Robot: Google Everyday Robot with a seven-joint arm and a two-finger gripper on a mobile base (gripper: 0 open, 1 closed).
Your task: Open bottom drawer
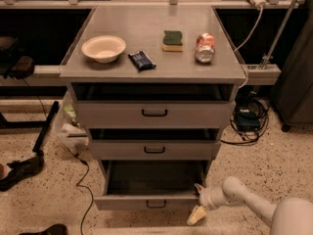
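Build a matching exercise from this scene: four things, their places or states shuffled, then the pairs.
1. bottom drawer
2. gripper
3. bowl
4. can

A. red and white, right side of the cabinet top
B. pulled out, dark inside
C. near the floor, by the drawer's right front corner
D. cream, left side of the cabinet top

Pairs: 1-B, 2-C, 3-D, 4-A

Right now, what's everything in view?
cabinet: one, grey, three drawers
bowl: one, cream, on top, left
packet: one, dark blue, beside bowl
sponge: one, green-yellow, top centre
can: one, red-white, lying top right
top drawer: one, grey, slightly open
middle drawer: one, grey, slightly open
bottom drawer: one, grey, pulled out farthest
shoes: two, black, floor left
cables: several, black, floor right
gripper: one, pale, open, at bottom drawer's right front corner
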